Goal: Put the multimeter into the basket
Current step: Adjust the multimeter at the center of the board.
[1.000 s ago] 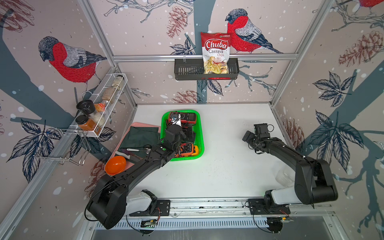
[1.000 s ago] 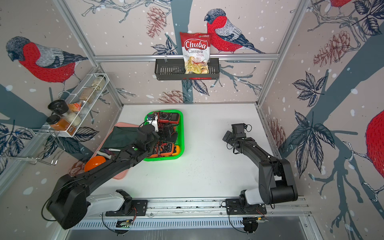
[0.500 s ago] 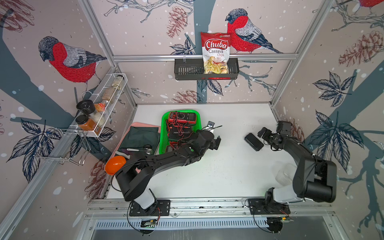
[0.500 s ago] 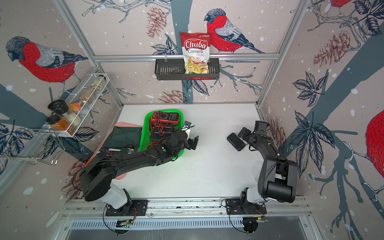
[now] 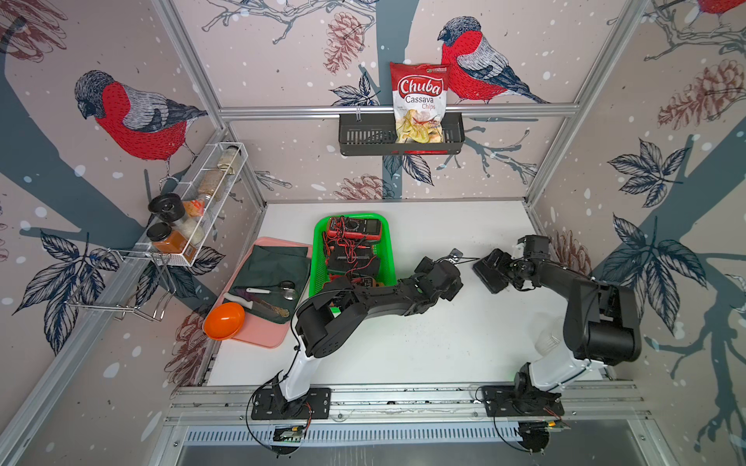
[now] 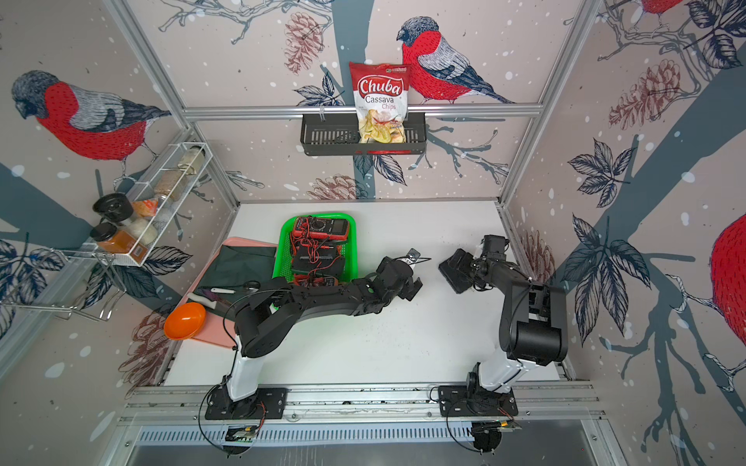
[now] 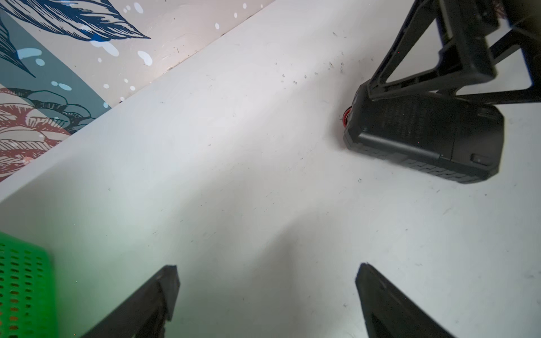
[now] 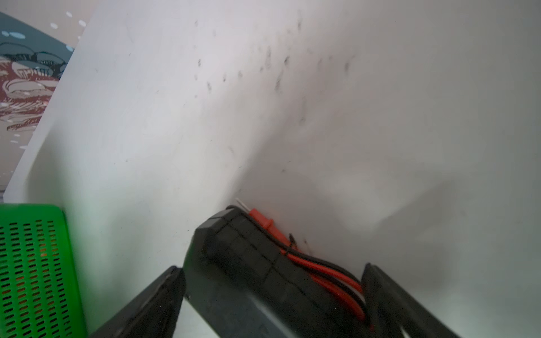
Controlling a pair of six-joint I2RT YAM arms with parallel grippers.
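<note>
Even, diffuse light is falling from overhead in both top views, keeping the white table (image 5: 403, 347) bright without glare. The left arm (image 5: 375, 302) is casting only a faint, soft shadow. Wide-angle distortion is bowing the frame posts (image 5: 189, 68) toward the edges. Both wrist views are running softer. The fingers (image 7: 152, 301) are sitting out of focus, the multimeter (image 8: 248, 263) is smearing with blur, and the basket (image 7: 23, 286) is throwing a green tint onto the tabletop. A broad grey shadow is dimming the right wrist view.
</note>
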